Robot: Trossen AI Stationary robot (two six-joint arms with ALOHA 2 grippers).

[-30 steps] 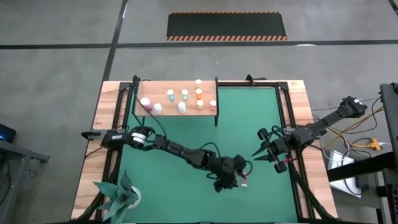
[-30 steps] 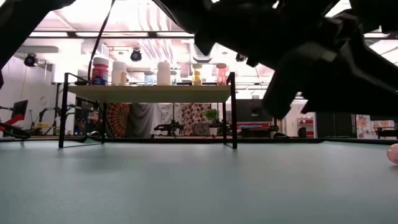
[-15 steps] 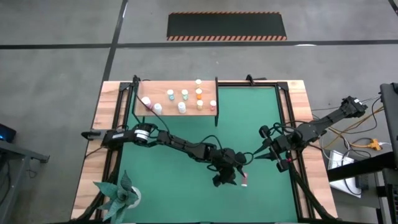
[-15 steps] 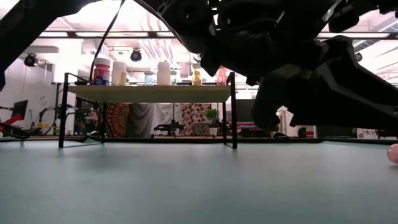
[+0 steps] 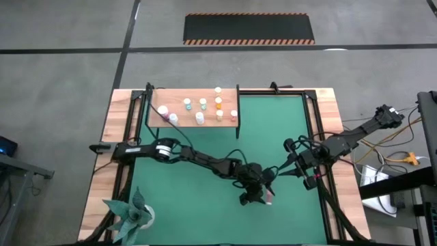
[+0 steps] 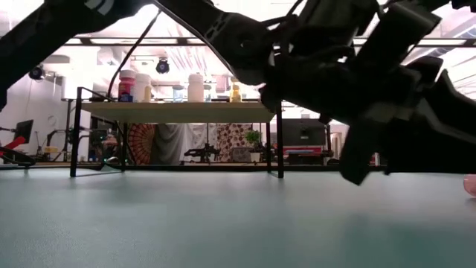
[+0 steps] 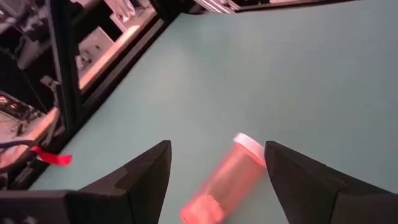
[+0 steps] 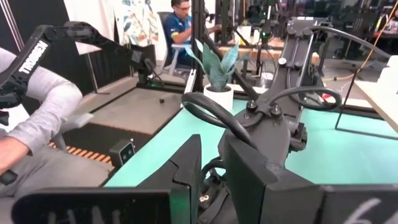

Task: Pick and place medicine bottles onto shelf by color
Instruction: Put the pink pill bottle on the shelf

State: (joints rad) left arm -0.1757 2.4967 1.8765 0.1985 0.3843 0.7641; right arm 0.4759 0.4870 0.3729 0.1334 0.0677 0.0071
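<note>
The left wrist view alone shows the left gripper [image 7: 214,180] spread wide around a pink medicine bottle [image 7: 225,180] lying on the green mat [image 7: 298,68], not gripping. From above, the right gripper [image 5: 281,171] waits nearby, nearly closed, empty; other bottles stand on the shelf [image 5: 194,109].

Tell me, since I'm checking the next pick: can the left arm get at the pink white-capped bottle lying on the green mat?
Probably yes. The left end effector is open with the pink white-capped bottle lying between its fingers; nothing blocks it.
</note>
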